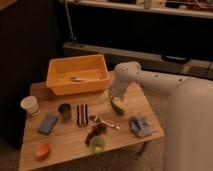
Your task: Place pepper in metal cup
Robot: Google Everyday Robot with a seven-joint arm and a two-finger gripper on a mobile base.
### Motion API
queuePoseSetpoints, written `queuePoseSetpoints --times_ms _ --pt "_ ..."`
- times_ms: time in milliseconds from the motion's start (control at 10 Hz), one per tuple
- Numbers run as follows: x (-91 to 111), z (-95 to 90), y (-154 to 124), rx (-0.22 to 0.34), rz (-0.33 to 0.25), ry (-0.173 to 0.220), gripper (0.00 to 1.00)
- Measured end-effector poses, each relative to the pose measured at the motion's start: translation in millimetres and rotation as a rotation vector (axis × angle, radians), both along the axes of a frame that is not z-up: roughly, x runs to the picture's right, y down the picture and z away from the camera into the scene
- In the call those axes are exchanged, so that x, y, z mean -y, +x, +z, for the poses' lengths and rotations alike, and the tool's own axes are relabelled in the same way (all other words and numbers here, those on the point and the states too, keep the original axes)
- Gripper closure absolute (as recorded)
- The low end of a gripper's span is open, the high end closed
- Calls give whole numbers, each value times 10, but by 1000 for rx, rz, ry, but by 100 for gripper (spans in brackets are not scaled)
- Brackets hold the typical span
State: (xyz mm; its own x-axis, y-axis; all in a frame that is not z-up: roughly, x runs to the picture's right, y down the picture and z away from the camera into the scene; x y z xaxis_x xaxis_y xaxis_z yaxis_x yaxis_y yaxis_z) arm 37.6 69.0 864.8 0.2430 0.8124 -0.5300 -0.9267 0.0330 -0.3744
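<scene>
**Gripper**: at the end of the white arm, low over the wooden table, just off the near-right corner of the yellow bin. At or just beside the far end of the pepper. Wide or narrow: wide.

**Pepper**: dark green, lying flat on the table right of centre. Apparently not lifted.

**Metal cup**: upright, left of centre, well apart from the pepper.

**Between the two:** striped item just right of the cup; spoon slightly nearer.

**Also listed:** paper cup left of the metal cup; grape bunch near the spoon.

**Hazards, as judged:**
- Slip or roll on closing. Cause: glossy, curved skin and a hold near the tip rather than the middle.
- Pepper hanging tilted once raised. Cause: the same off-centre hold.
- Knock against the bin corner. Cause: the arm's closeness to it.
- Sweep of the striped item or spoon on the way left. Cause: too low a carry.
- Cup tipped or pushed. Cause: light weight and a long pepper entering at an angle.
- Wrong cup. Cause: the paper cup standing close by.
</scene>
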Motion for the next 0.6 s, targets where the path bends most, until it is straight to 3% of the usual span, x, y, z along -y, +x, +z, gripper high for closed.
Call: queuePoseSetpoints --times_ms 200,600 --pt "-112 167 -79 8 -56 -7 20" --pt "-374 341 -15 -26 -100 -42 20"
